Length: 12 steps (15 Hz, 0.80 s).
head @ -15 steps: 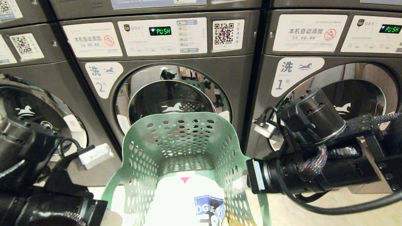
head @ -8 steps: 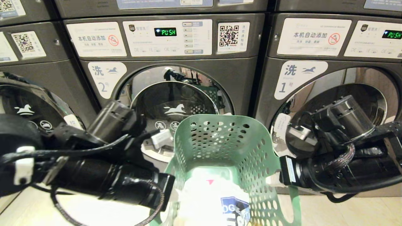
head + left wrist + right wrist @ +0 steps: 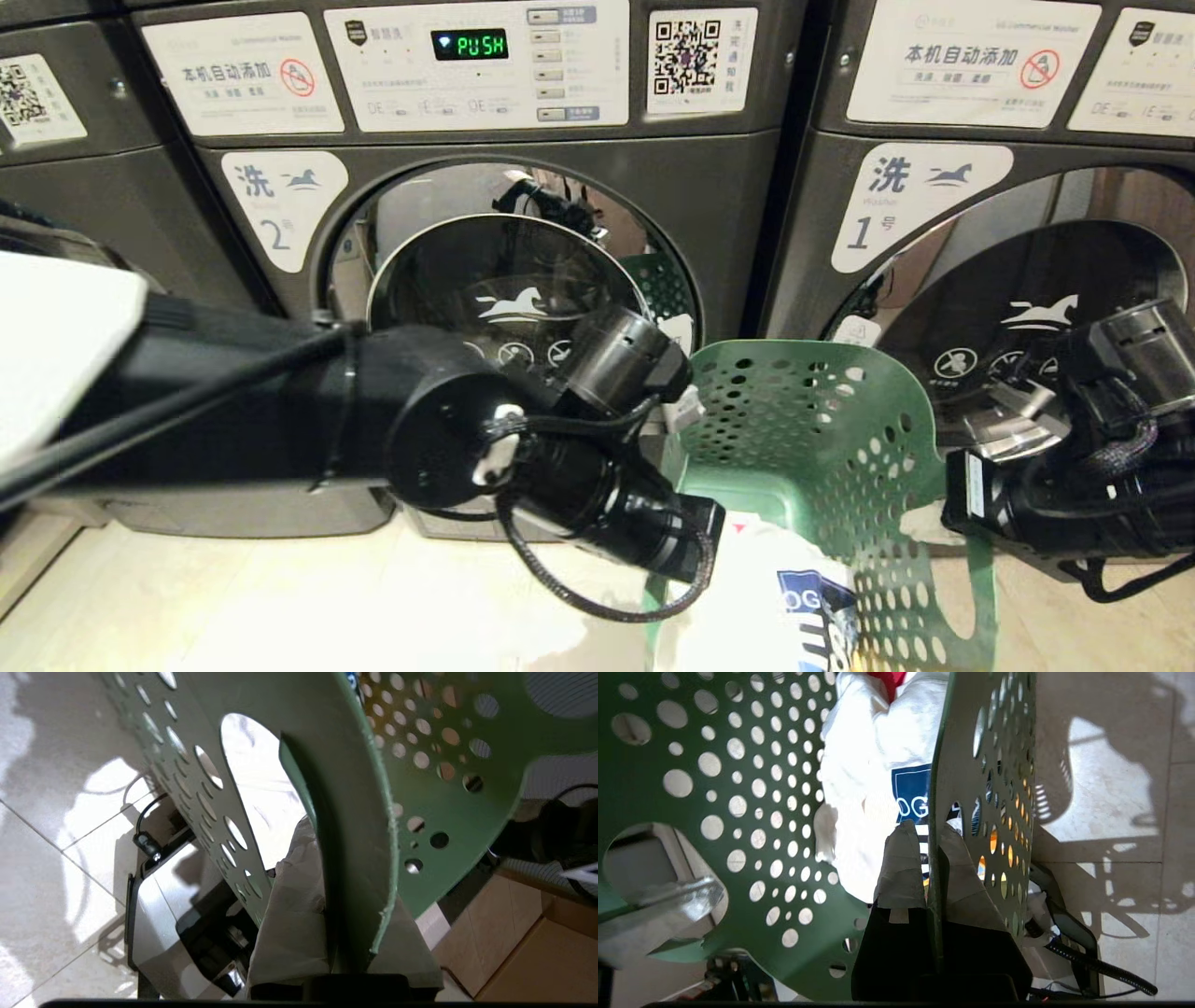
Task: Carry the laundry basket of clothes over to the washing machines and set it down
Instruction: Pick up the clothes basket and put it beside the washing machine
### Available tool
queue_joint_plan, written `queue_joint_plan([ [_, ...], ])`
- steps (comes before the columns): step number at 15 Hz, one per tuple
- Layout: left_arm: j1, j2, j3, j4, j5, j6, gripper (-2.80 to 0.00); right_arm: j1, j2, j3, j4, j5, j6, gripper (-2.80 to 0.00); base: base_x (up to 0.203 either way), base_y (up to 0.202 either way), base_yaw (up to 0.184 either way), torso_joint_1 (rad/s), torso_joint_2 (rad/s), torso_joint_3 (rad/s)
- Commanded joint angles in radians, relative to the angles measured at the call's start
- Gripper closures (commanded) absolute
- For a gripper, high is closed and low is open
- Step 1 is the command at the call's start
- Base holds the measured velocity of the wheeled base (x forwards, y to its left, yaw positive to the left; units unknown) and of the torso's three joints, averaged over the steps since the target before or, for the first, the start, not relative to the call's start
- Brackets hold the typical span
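Basket (image 3: 822, 439) shifted right, washers (image 3: 523, 187) reading "PUSH", "2", "1"

1. The dark green perforated plastic laundry basket (image 3: 822, 439) with a flared rim hangs between the two pincers: the left pincer (image 3: 345, 952) is clamped on one side wall, the right pincer (image 3: 931, 858) on the opposite wall.
2. The clothes (image 3: 747, 597), mostly a white garment with a blue printed patch, lie heaped inside it, just beyond the right pincer's taped fingers (image 3: 901, 868).
3. The dark grey front-loading washing machines (image 3: 523, 187) with round chrome-ringed doors stand beyond both pincers, close behind the basket.
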Motion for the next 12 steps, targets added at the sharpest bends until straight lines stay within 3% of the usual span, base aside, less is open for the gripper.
queue_joint_plan([
  [1,-0.025,0.124,-0.072,0.003,0.020,-0.002,0.00,-0.046,-0.010,0.023,0.002,0.002,-0.006,0.00,0.000,0.000,0.000,-0.004,0.00,-0.196],
  [4,-0.048,0.264,-0.216,0.018,0.133,-0.001,0.00,-0.141,-0.009,0.069,0.002,0.000,-0.101,0.00,0.000,0.000,0.000,0.003,0.00,-0.204],
  [8,-0.060,0.393,-0.385,0.051,0.232,-0.003,0.00,-0.238,0.041,0.089,0.003,-0.002,-0.210,0.00,0.000,0.000,0.000,0.003,0.00,-0.200],
  [12,-0.064,0.446,-0.460,0.111,0.255,-0.005,0.00,-0.285,0.121,0.086,0.001,-0.013,-0.316,0.00,0.000,0.000,0.000,0.001,0.00,-0.201],
])
